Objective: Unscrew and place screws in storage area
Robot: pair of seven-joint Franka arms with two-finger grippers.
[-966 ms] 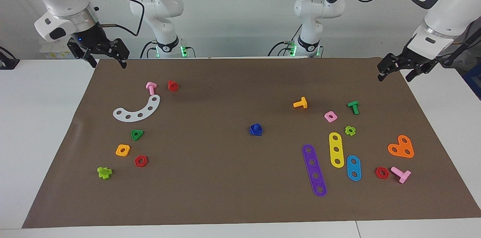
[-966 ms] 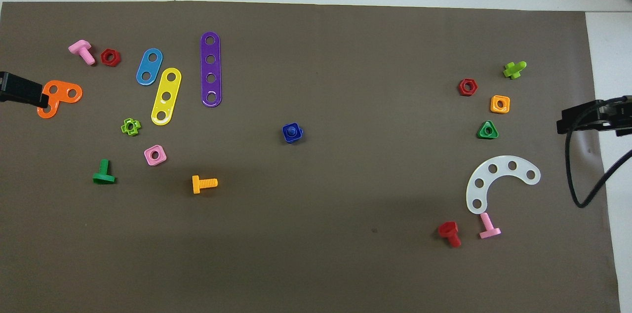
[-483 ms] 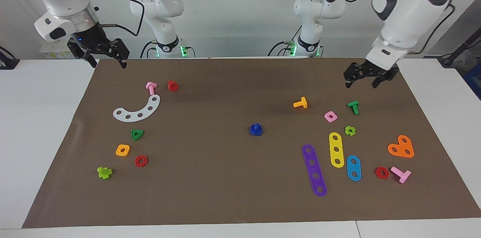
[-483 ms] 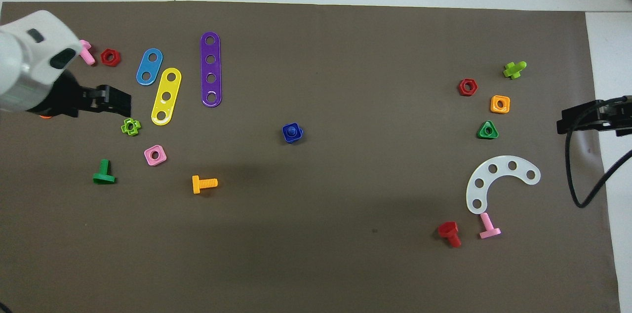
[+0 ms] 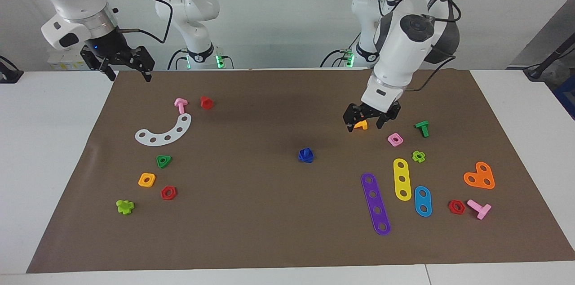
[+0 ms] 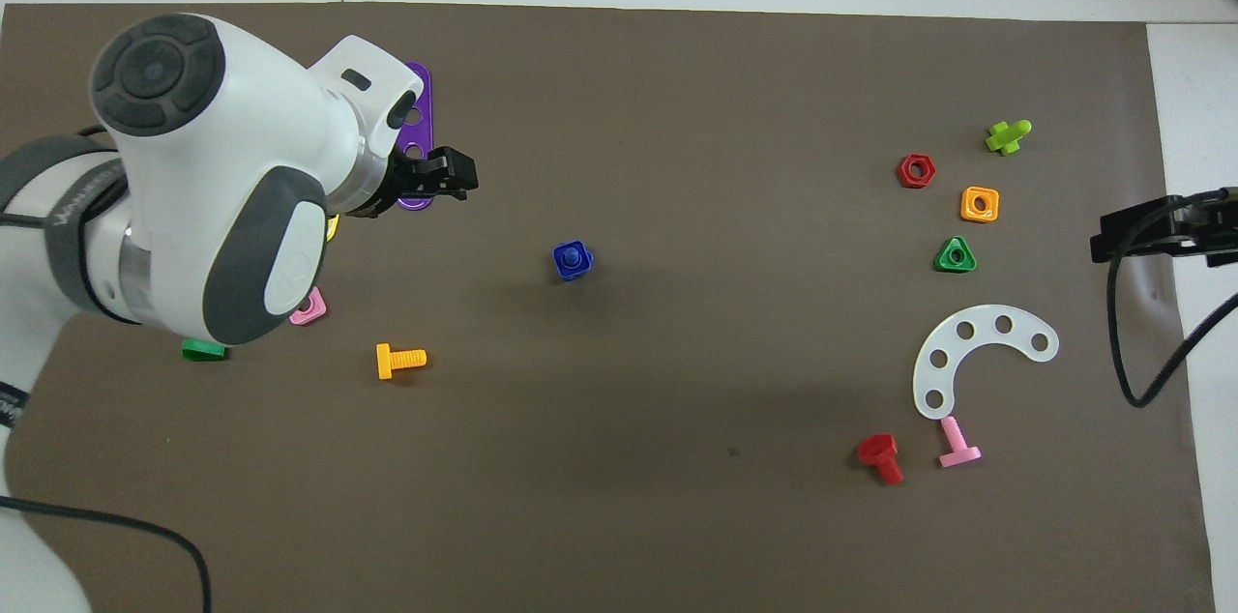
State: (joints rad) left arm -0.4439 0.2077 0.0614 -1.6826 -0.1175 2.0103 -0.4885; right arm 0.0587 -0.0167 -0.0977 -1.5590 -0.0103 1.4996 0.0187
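Note:
The blue screw (image 5: 306, 155) stands in the middle of the brown mat, its stem threaded through a blue square nut (image 6: 573, 259). My left gripper (image 5: 365, 126) hangs open and empty in the air, near the purple strip toward the left arm's end. In the overhead view the left gripper (image 6: 464, 176) covers part of the purple strip (image 6: 416, 199). My right gripper (image 5: 129, 77) waits open above the mat's edge at the right arm's end, and its tip (image 6: 1101, 241) shows at the edge of the overhead view.
Toward the left arm's end lie yellow (image 5: 402, 179), blue (image 5: 422, 201) and purple (image 5: 375, 203) strips, an orange plate (image 5: 479, 175), and green (image 5: 422, 128) and pink (image 5: 479, 208) bolts. A white arc (image 5: 165, 131), several nuts and red (image 5: 206, 102) and pink (image 5: 180, 105) bolts lie toward the right arm's end.
My left arm has swung in from the mat's edge toward the middle and lowered, its gripper now near the purple strip. The right arm and the blue screw have not moved.

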